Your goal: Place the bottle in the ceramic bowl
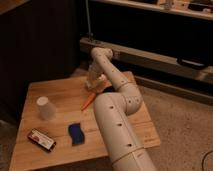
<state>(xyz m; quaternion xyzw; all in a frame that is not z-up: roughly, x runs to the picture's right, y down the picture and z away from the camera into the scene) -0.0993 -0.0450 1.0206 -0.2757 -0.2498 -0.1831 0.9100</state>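
Observation:
My white arm rises from the bottom of the camera view and bends back down over the wooden table [55, 90]. The gripper [94, 84] hangs at the table's far middle, just above the surface. A pale whitish-tan shape [100, 83] sits at the gripper's tip. It may be the bottle, but I cannot tell for sure. The dark ceramic bowl shows only in part; the arm covers the right part of the table.
An orange stick-like object [87, 102] lies just in front of the gripper. A white cup [45, 107] stands upside down at the left. A flat red-and-white box [41, 140] and a blue sponge-like block [76, 134] lie near the front edge. A dark cabinet stands behind the table.

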